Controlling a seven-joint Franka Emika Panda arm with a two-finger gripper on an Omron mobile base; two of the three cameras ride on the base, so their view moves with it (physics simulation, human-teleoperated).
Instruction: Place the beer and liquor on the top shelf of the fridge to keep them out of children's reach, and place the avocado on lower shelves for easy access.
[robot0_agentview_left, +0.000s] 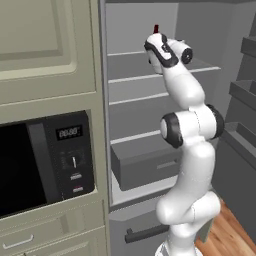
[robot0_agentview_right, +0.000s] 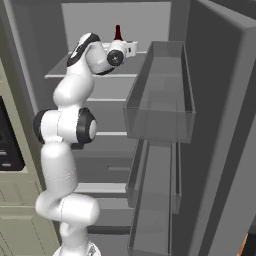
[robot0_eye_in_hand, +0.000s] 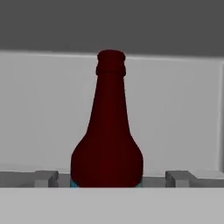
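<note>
A dark red bottle (robot0_eye_in_hand: 108, 140) with a blue label edge stands upright on the top shelf (robot0_agentview_left: 130, 78) of the open fridge (robot0_agentview_left: 140, 115). Whether it is the beer or the liquor I cannot tell. My gripper (robot0_eye_in_hand: 112, 178) is open around the bottle's base. Its two grey fingertips (robot0_eye_in_hand: 46, 178) stand wide apart, with a gap on each side of the glass. From the base, the bottle's neck (robot0_agentview_left: 156, 29) (robot0_agentview_right: 118, 32) pokes up behind my hand (robot0_agentview_right: 129, 48), which reaches in over the top shelf (robot0_agentview_right: 57, 72). The avocado is out of view.
Lower shelves (robot0_agentview_left: 135, 136) and a dark grey drawer box (robot0_agentview_left: 145, 167) sit below my arm. A black microwave (robot0_agentview_left: 40, 165) is set in the cabinet to the left. The open fridge door (robot0_agentview_right: 220, 125) with clear bins (robot0_agentview_right: 160, 90) stands close on the right.
</note>
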